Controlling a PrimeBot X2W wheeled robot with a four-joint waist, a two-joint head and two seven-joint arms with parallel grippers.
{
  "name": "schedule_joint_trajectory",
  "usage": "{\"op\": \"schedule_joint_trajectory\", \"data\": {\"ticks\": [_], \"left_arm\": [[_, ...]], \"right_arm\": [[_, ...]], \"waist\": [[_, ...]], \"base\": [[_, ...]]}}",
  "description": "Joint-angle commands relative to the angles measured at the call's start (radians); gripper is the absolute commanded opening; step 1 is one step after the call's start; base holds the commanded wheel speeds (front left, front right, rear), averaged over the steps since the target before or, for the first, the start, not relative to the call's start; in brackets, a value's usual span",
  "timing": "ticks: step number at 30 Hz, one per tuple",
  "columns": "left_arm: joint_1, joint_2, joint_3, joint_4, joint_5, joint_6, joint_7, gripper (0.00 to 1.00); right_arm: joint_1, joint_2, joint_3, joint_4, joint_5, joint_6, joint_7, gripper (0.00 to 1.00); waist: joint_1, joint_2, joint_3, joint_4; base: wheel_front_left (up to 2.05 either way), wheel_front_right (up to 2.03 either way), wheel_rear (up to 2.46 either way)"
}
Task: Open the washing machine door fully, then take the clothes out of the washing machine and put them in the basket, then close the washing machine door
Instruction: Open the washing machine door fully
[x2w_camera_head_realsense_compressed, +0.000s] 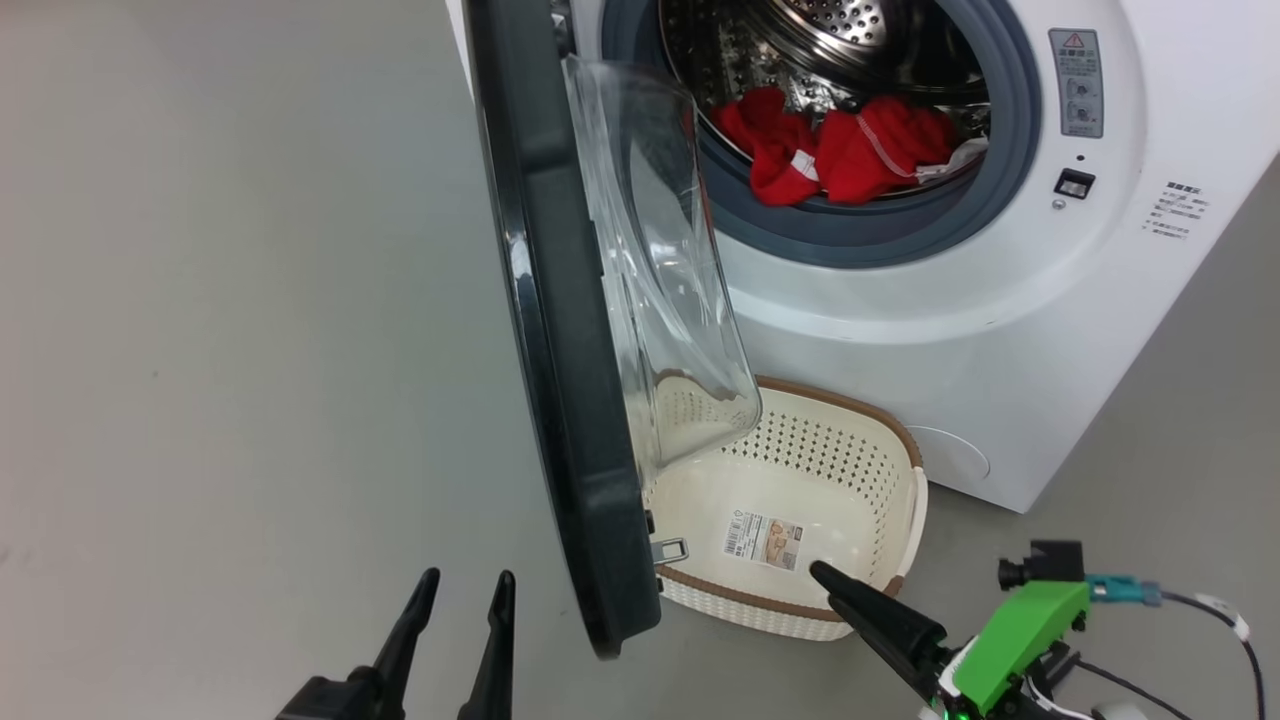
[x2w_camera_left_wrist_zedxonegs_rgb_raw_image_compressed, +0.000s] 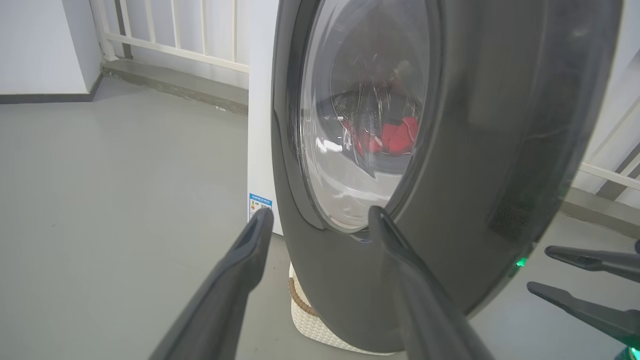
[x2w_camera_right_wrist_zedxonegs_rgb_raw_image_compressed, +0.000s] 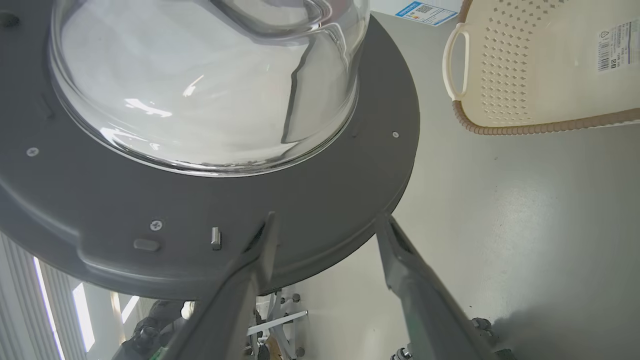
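Judging from the head view, we are in the first step: the large round glossy black-rimmed door with its bulging clear glass bowl stands swung out toward us, edge-on, not yet fully wide. The big white front-loading washing machine shows its perforated steel drum, and the bundle of bright red clothes with white pieces lies at the drum's front lip. The small cream perforated basket with a brown woven rim sits on the grey floor before the machine, holding no clothes, its left part under the glass bowl. Our left gripper hovers outside the door, fingers apart and holding nothing. Our right gripper has its tip over the basket's near rim, close to the door's free edge.

In the left wrist view, the door's outer face is just ahead of the parted fingers, and bare floor lies wide open on that side. We judge the door must swing further that way, so the left arm should clear its path first.

In the right wrist view, the fingers are spread with nothing between them, tips near the door's inner face beside the metal latch tongue. A push there looks workable; the basket handle and the door's edge are what we must avoid.
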Motion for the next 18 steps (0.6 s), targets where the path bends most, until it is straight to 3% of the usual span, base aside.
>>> {"op": "schedule_joint_trajectory", "data": {"ticks": [1,9,18], "left_arm": [[-0.018,0.005,0.036,-0.021,0.008,-0.004,-0.008,1.0],[-0.012,0.005,0.042,-0.016,0.012,-0.007,-0.008,1.0],[-0.004,0.005,0.045,-0.014,0.015,-0.009,-0.008,1.0]], "right_arm": [[0.0,-0.008,0.013,-0.022,-0.02,0.008,-0.02,1.0],[0.026,-0.068,0.065,0.014,-0.133,0.008,-0.192,1.0],[0.02,-0.155,0.204,0.065,-0.24,0.008,-0.431,1.0]], "waist": [[0.0,-0.0001,-0.003,-0.004],[0.0,-0.0001,-0.009,-0.017],[0.0,-0.0001,-0.017,-0.024]], "base": [[0.0,0.0,0.0],[0.0,0.0,0.0],[0.0,0.0,0.0]]}}
